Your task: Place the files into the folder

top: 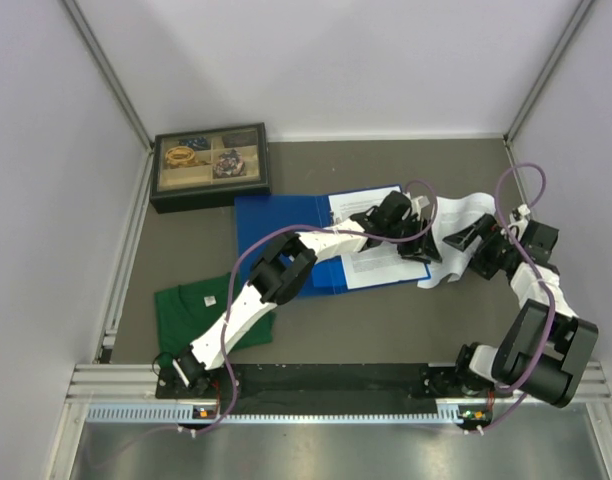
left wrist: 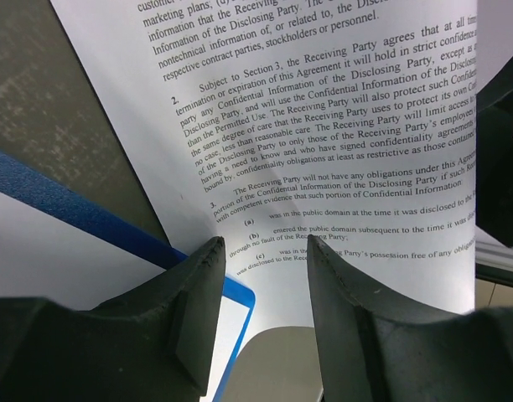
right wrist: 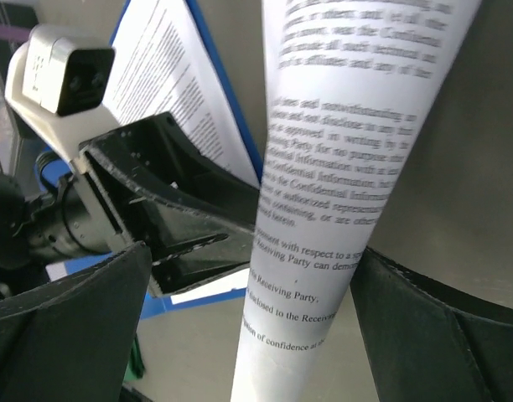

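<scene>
Plainly, the left gripper (left wrist: 265, 244) was part shut and the right gripper (right wrist: 252, 255) gaped open at a curled sheet of the files (left wrist: 323, 126), printed "Receiving Party" and "Confidential Information"; it arched off the blue folder (top: 271, 225) at its right edge.

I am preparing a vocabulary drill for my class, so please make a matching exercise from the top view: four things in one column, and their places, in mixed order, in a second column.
Things:
1. folder
2. green shirt
3. compartment box
4. loose sheet

Places:
A. far left corner
B. curled, right of the folder
C. near edge, left side
D. flat in the middle, printed pages on it

Pairs: 1-D, 2-C, 3-A, 4-B.
</scene>
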You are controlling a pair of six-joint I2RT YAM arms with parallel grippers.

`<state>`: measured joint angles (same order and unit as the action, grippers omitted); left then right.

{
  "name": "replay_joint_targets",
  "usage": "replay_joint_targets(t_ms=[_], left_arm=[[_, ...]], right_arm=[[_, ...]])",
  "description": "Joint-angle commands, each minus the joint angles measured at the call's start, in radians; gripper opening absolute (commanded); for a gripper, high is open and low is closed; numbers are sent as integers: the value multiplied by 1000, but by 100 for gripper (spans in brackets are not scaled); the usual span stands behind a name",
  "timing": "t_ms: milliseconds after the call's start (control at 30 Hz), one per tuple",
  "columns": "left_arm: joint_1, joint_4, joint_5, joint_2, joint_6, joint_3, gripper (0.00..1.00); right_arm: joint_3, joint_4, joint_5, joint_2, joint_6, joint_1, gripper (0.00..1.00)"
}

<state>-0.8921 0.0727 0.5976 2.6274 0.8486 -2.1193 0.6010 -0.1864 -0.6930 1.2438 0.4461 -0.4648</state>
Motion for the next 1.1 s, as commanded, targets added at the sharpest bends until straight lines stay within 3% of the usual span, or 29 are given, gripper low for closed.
replay_joint_targets(t_ms=[0,133,233,433,800,1067], left_arm=[[21,111,-67,83,-23,21,50],[24,96,-61,83,-10,27,50],[24,90,-56,85,-2,27,50],[24,87,-51,86,3,30,50],[24,76,-47,74,6,53,50],[24,75,-39,72,1,61,50]], right_arm=[[-6,53,-42,-26,11,41,97],[-50,77,-51,-78,91,46,97],[-66,7,25,-116,137,46,98],[-159,110,-14,-179,342,45,98],[-162,33,102,-273,423,34,99],[-196,180,171,-300,447,32,99]])
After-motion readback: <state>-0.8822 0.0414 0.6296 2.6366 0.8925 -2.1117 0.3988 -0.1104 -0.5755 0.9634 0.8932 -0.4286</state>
